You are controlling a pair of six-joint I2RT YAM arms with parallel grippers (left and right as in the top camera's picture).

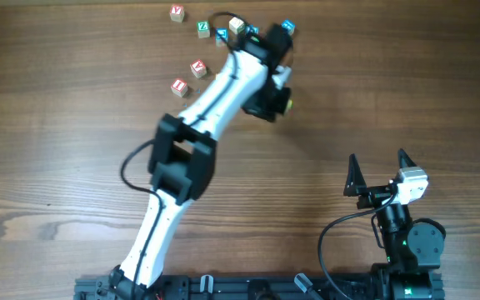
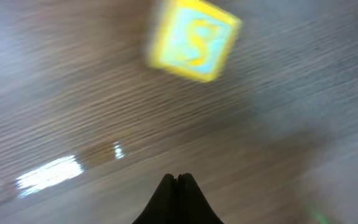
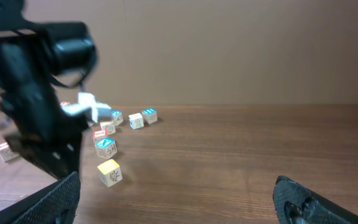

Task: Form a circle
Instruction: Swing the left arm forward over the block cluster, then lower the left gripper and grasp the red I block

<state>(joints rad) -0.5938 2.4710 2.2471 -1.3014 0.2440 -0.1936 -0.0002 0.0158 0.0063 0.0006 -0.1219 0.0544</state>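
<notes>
No circle of cubes is in view; small wooden lettered cubes lie scattered at the table's far side. A yellow cube (image 2: 192,40) with a blue letter face lies on the wood just ahead of my left gripper (image 2: 178,178), blurred. The gripper is shut, fingertips pressed together on nothing. From above, the left gripper (image 1: 272,108) sits beside that yellow cube (image 1: 288,104). Red-lettered cubes (image 1: 179,87) (image 1: 197,68) lie left of the arm. My right gripper (image 1: 378,158) is open near the table's front right, and nothing lies between its fingers (image 3: 61,199).
More cubes lie along the far edge: red (image 1: 177,12), green (image 1: 203,27), blue (image 1: 221,35), plain (image 1: 237,25), and blue (image 1: 287,28). The left arm (image 1: 215,96) crosses the table diagonally. The right wrist view shows the yellow cube (image 3: 109,172) and a blue cube (image 3: 105,147).
</notes>
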